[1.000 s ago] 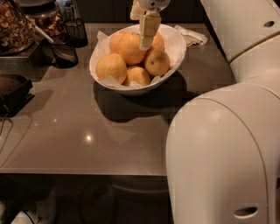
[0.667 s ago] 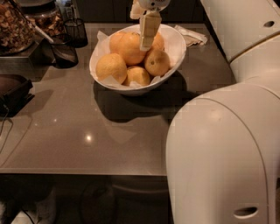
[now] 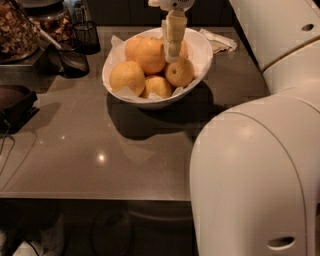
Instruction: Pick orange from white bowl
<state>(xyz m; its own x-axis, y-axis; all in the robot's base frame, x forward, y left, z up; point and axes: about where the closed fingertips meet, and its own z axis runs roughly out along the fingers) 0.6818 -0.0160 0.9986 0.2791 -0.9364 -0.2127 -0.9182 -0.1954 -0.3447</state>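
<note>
Hand (image 3: pixel 173 54) at top centre of view, pointing down, near vertical as far as view allows (wrist (image 3: pixel 174 4) mostly cut off by upper edge). Bulky white arm shell (image 3: pixel 250 175) fills lower right foreground; second white link (image 3: pixel 280 35) above it, upper right, cropped by frame.

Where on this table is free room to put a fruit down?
The table is bare in front of the bowl, left of the robot body. Crowded: mesh cups at back left, and the bowl, where the claw hangs by the orange.
</note>
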